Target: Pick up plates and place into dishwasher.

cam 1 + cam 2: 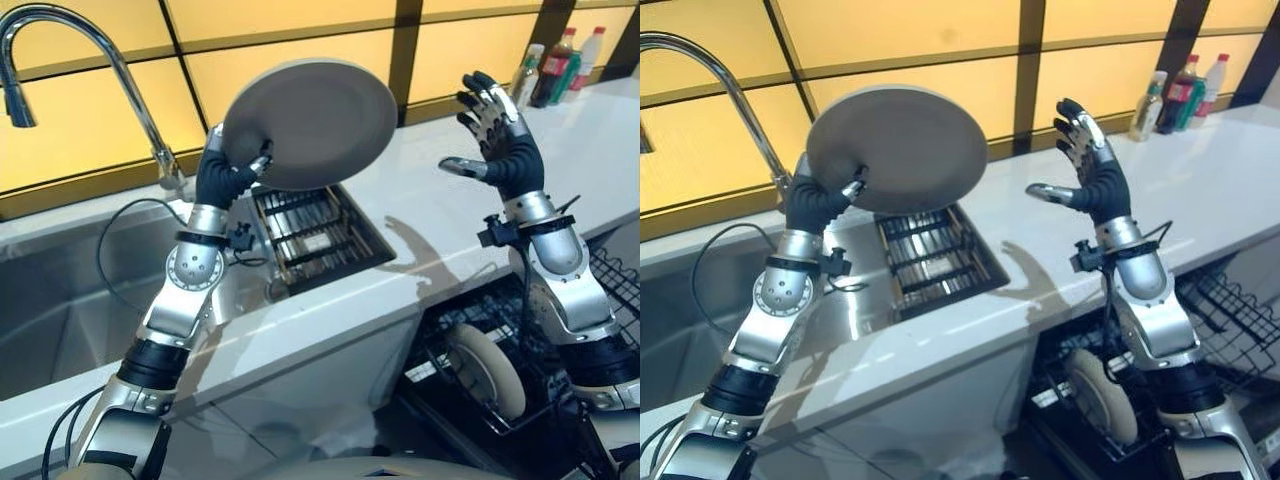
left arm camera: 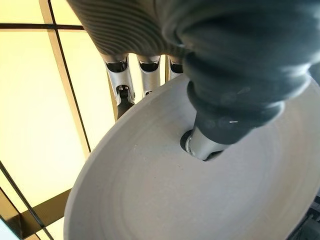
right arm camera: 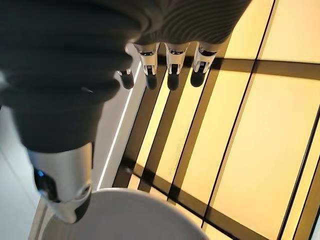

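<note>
In the left eye view the left robot hand (image 1: pixel 228 178) is raised above the sink (image 1: pixel 60 320), its fingers and thumb pinching the lower left rim of a grey plate (image 1: pixel 312 122) that tilts up and to the right over the drain rack (image 1: pixel 315 235) set in the white surface (image 1: pixel 450 230). The right robot hand (image 1: pixel 495 135) hangs in the air well to the right of the plate — fingers spread and straight, thumb pointing toward the plate, touching nothing. Below it the open dishwasher rack (image 1: pixel 600 290) already carries a second plate (image 1: pixel 490 370) standing on edge. A curved tap (image 1: pixel 95 50) rises behind the sink, and a few bottles (image 1: pixel 555 68) stand at the far right of the surface.

The right eye view shows the same: the plate clamped by its rim in the left robot hand, the right robot hand open beside it and apart from it.

In the left wrist view the thumb (image 2: pixel 202 142) presses on the plate's inner face, while the fingers (image 2: pixel 125 87) wrap behind its rim.

In the right wrist view the right robot hand's fingers (image 3: pixel 172 67) stand straight against yellow wall panels (image 3: pixel 260 150) — the plate's rim shows just past its thumb, not touching.
</note>
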Controlling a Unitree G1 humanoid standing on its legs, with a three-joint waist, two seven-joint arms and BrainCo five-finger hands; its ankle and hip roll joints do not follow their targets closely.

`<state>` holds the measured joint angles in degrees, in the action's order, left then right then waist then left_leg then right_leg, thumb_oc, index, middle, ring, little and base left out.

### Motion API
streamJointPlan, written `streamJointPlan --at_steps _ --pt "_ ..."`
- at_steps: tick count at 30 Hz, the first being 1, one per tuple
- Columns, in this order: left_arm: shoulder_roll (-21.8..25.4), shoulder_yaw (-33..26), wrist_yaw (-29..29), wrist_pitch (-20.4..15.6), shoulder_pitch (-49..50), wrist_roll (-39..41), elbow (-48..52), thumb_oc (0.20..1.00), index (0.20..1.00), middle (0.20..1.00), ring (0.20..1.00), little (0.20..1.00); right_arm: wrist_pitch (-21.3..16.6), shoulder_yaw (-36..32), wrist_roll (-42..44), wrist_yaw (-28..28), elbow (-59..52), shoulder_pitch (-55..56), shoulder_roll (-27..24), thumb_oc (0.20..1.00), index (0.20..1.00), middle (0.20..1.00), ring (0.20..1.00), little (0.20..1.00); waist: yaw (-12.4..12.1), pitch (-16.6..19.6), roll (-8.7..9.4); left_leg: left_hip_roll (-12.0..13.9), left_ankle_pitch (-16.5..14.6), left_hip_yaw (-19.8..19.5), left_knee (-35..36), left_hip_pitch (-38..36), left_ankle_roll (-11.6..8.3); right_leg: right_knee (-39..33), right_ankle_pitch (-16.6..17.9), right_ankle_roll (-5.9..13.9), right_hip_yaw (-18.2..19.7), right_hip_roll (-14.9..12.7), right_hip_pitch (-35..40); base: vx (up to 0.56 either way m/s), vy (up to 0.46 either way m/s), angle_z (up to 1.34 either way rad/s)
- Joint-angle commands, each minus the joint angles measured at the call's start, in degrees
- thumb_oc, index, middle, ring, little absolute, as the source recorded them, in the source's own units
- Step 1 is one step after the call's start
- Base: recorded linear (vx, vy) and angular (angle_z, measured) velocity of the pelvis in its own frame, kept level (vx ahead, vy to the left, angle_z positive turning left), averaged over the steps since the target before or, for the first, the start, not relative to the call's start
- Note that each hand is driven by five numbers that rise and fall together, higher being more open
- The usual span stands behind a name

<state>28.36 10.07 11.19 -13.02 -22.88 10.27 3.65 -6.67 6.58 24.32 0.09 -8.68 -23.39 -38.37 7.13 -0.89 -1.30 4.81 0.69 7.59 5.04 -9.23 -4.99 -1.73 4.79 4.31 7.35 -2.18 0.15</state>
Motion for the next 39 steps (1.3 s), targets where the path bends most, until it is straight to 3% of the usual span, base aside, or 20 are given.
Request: streamJointPlan --at_steps 1,13,21,29,35,36,37,38,39 --pt "1.2 1.5 0.0 -1.6 -5.1 2.1 0.4 0.2 0.2 0.2 0.2 0.2 2.4 2.1 -0.7 3.1 -0.9 -5.7 -1.4 1.0 1.0 1.0 1.0 1.0 -0.6 2.1 2.25 -4.0 -2.6 -3.9 -2.8 4.9 4.11 4.0 -4.0 3.7 -4.2 -1.5 0.0 0.0 0.0 0.0" --pt "-1.4 4.2 -1.8 -1.5 -6.4 2.7 -0.4 0.2 0.2 0.2 0.2 0.2 11.6 8.8 2.1 4.5 1.2 -12.8 3.0 1.0 1.0 1.0 1.0 1.0 -1.9 2.4 2.66 -4.1 -2.7 -4.8 -2.7 4.7 4.16 3.8 -4.1 3.47 -4.8 -1.7 0.7 0.0 -0.001 0.0" --pt "-3.0 5.2 -3.4 -2.5 -6.3 3.6 0.0 0.2 0.2 0.2 0.2 0.2 14.5 9.3 4.9 0.8 2.4 -15.3 6.6 1.0 1.0 1.0 1.0 1.0 -2.7 2.6 2.91 -4.1 -2.4 -5.3 -2.7 5.1 4.18 3.6 -3.5 3.31 -5.1 -1.8 0.5 0.0 -0.001 0.03" --pt "-3.2 5.8 -4.1 -1.7 -5.9 1.8 0.7 0.2 0.2 0.2 0.2 0.2 16.3 9.2 9.6 2.0 1.5 -15.9 8.6 1.0 1.0 1.0 1.0 1.0 -3.1 2.7 2.94 -4.3 -2.4 -5.4 -2.4 5.0 4.27 3.4 -3.5 3.46 -5.3 -2.0 0.5 0.0 0.001 0.03" --pt "-3.8 6.3 -4.3 -1.5 -5.5 2.2 -0.1 0.2 0.2 0.2 0.2 0.2 15.6 9.5 13.5 3.0 0.8 -15.4 10.0 1.0 1.0 1.0 1.0 1.0 -3.0 2.6 3.0 -4.2 -2.5 -5.1 -2.5 4.9 4.35 3.3 -3.3 3.57 -5.3 -2.2 0.5 0.0 0.0 0.0" --pt "-4.0 6.3 -4.4 -1.6 -5.2 2.5 -0.3 0.2 0.2 0.2 0.2 0.2 15.4 9.3 14.3 3.2 0.5 -15.3 10.3 0.94 0.94 0.94 0.94 0.94 -3.0 2.6 3.0 -4.2 -2.5 -5.0 -2.5 4.9 4.35 3.3 -3.2 3.59 -5.3 -2.3 0.4 0.0 0.0 0.0" --pt "-4.1 6.2 -4.5 -1.8 -4.9 2.6 -0.5 0.2 0.2 0.2 0.2 0.2 15.4 9.2 14.6 3.3 0.3 -15.3 10.5 0.655 0.655 0.655 0.655 0.655 -3.1 2.6 3.01 -4.2 -2.5 -5.0 -2.5 4.9 4.36 3.2 -3.2 3.61 -5.2 -2.3 0.4 0.0 0.0 0.0" --pt "-4.1 6.0 -4.9 -2.0 -4.4 3.0 -0.7 0.2 0.2 0.2 0.2 0.2 15.2 9.0 15.5 3.3 0.1 -15.4 10.7 0.2 0.2 0.2 0.2 0.2 -3.1 2.6 3.03 -4.2 -2.5 -4.9 -2.6 4.9 4.35 3.1 -3.1 3.64 -5.2 -2.3 0.5 0.0 0.0 0.0" --pt "-4.3 5.9 -5.0 -2.3 -4.0 3.0 -0.8 0.2 0.2 0.2 0.2 0.2 15.2 8.7 15.7 3.7 -0.4 -15.1 10.9 0.2 0.2 0.2 0.2 0.2 -3.0 2.6 3.01 -4.1 -2.6 -4.8 -2.6 4.9 4.35 3.2 -3.1 3.68 -5.0 -2.3 0.4 0.0 0.0 0.0"
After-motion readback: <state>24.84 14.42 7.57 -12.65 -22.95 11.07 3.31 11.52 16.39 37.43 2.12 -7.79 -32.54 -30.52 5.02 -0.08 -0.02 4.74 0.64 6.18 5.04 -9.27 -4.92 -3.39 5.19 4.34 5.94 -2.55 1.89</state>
